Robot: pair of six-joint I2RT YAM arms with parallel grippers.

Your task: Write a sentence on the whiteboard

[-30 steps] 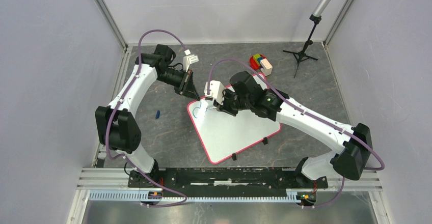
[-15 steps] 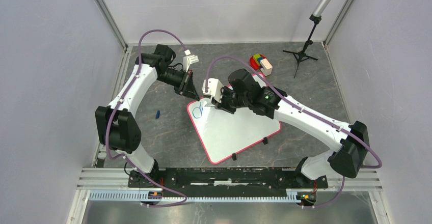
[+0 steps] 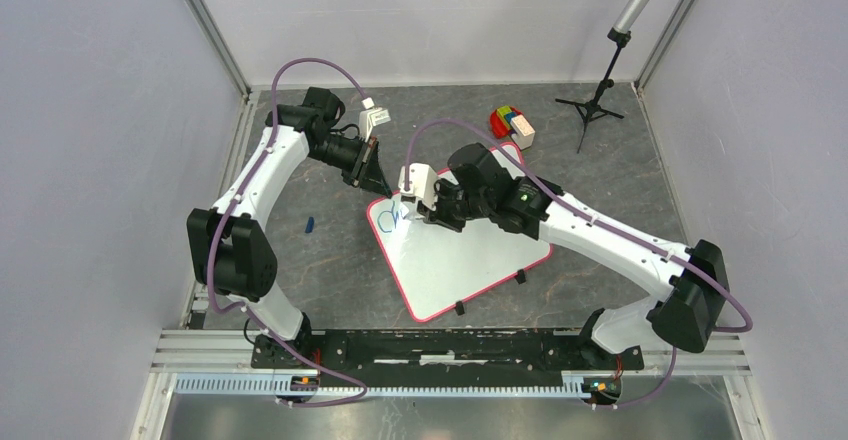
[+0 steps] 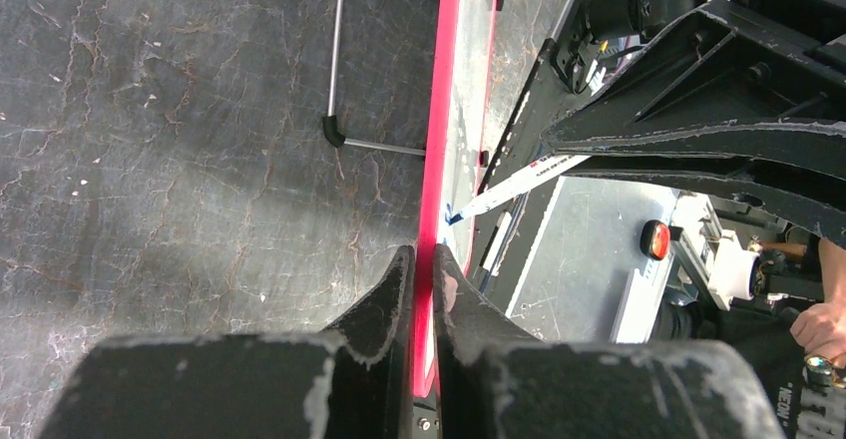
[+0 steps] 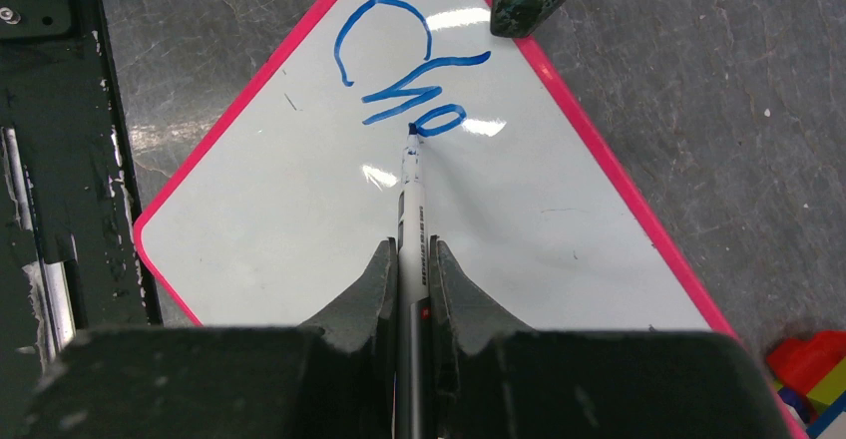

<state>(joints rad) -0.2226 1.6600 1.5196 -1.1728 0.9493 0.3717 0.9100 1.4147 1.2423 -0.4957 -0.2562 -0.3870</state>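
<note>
The whiteboard [image 3: 460, 260] is held up above the grey table on metal legs, white with a pink-red rim; it also shows in the right wrist view [image 5: 299, 219]. My left gripper [image 3: 373, 188] is shut on the board's far left rim [image 4: 436, 160], one jaw on each side. My right gripper [image 3: 432, 210] is shut on a white marker [image 5: 411, 219], tip down on the board. Of the sentence, only blue letters "Ch" and a small loop [image 5: 399, 70] are written near the board's left corner. The marker tip touches the end of the loop.
A small blue cap [image 3: 310, 225] lies on the table left of the board. Coloured blocks [image 3: 510, 123] sit beyond the board's far edge. A black tripod stand [image 3: 592, 105] is at the back right. Black clips [image 3: 520, 279] sit on the board's near edge.
The right gripper has drawn a little more in blue: the "C" and part of the "h" were already there. It has shifted slightly rightward along the board. The left arm has stayed still.
</note>
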